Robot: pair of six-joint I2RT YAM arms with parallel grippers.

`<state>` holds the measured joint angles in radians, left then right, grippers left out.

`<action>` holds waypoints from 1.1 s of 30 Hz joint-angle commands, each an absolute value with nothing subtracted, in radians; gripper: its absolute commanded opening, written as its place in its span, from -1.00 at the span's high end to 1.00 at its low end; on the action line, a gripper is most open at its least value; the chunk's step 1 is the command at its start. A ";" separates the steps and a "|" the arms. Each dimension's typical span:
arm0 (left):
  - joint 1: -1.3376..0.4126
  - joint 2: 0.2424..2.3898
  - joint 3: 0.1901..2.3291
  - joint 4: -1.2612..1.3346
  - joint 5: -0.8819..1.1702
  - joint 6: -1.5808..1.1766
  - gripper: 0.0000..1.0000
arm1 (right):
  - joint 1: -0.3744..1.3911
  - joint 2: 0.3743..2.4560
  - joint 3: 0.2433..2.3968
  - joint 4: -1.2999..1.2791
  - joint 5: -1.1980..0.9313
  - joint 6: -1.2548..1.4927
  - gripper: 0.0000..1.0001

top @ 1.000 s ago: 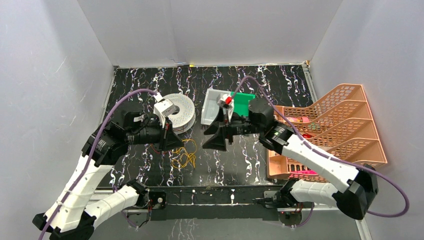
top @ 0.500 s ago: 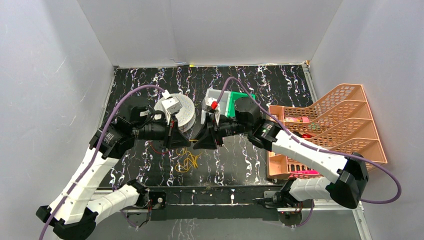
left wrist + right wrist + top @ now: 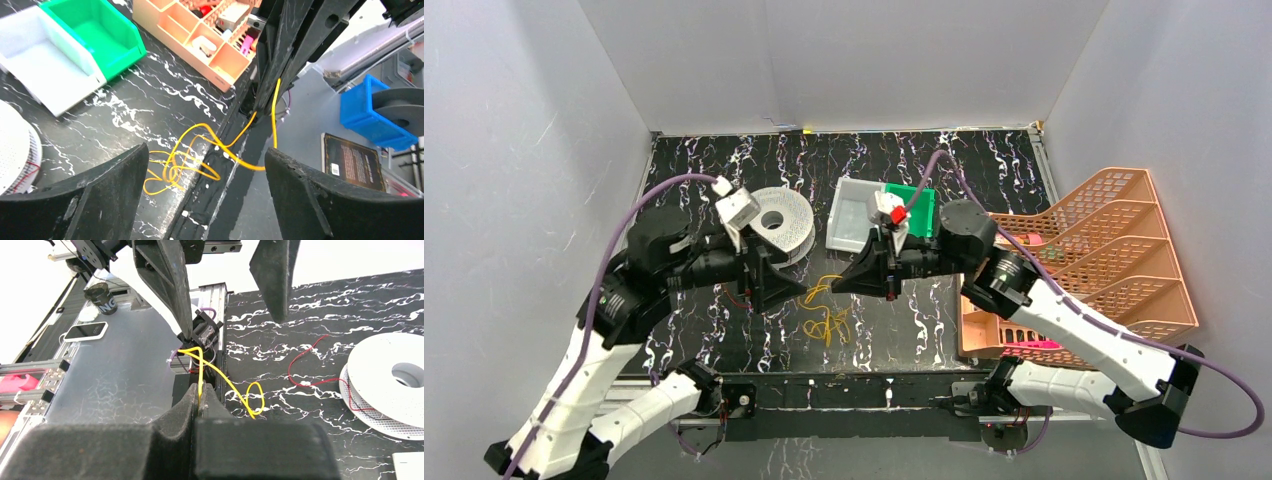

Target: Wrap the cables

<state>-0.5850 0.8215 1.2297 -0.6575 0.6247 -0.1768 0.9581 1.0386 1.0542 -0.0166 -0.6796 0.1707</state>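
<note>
One yellow cable (image 3: 220, 373) clamped in right pincer (image 3: 199, 391), left pincer (image 3: 205, 153) agape

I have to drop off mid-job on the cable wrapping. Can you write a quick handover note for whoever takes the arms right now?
Grippers: the left gripper has its jaws open and empty, above the loose loops of the yellow cable. The right gripper has its jaws shut on the yellow cable, holding one strand off the table.
Things: the rest of the yellow cable lies tangled by the near edge. The red cable lies loose, running to the white spool.
Done: yellow cable gripped.
Left: neither cable looks wrapped; all winding remains.
</note>
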 commanded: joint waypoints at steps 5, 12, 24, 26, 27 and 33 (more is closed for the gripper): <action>-0.590 0.649 1.126 -0.469 0.584 -0.219 -0.97 | 0.964 0.930 1.128 -0.009 -0.655 0.230 1.00; -0.589 0.619 0.990 -0.340 0.765 -0.305 -0.97 | 0.965 0.889 1.177 0.039 -0.681 0.290 1.00; -0.589 0.714 0.851 -0.285 1.006 -0.340 -0.94 | 0.964 0.913 1.290 0.058 -0.777 0.304 1.00; -0.589 0.734 0.832 -0.276 1.010 -0.345 -0.94 | 0.965 0.913 1.296 0.070 -0.800 0.305 1.00; -0.589 0.744 0.819 -0.259 1.019 -0.360 -0.94 | 0.964 0.914 1.298 0.075 -0.811 0.304 1.00; -0.590 0.763 0.689 0.075 1.091 -0.626 -0.91 | 0.964 0.922 1.302 0.080 -0.875 0.288 1.00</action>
